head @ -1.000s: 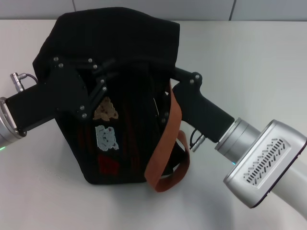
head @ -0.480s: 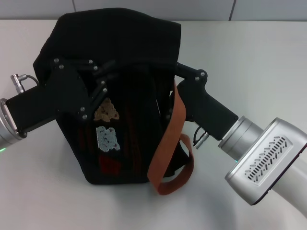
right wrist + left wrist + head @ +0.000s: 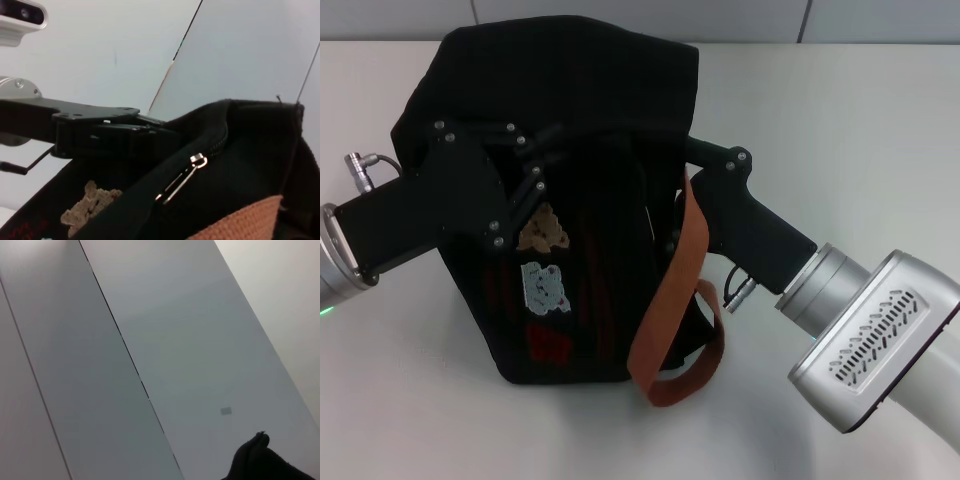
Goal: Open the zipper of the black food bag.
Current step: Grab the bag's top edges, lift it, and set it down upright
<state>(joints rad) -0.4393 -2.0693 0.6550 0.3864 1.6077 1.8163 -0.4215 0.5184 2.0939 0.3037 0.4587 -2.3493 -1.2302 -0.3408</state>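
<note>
A pale, smooth desk [image 3: 860, 110] carries a boxy black food bag [image 3: 570, 120] of soft fabric, near its far edge, with a woven rust-brown strap [image 3: 672, 290]. The left gripper [image 3: 535, 165] is clamped on the bag's front top. The right gripper [image 3: 695, 160] presses its right side; whether its fingers are apart cannot be told. The toothed zipper [image 3: 220, 142] curves along the rim, its slim silver pull tab [image 3: 182, 179] dangling.
</note>
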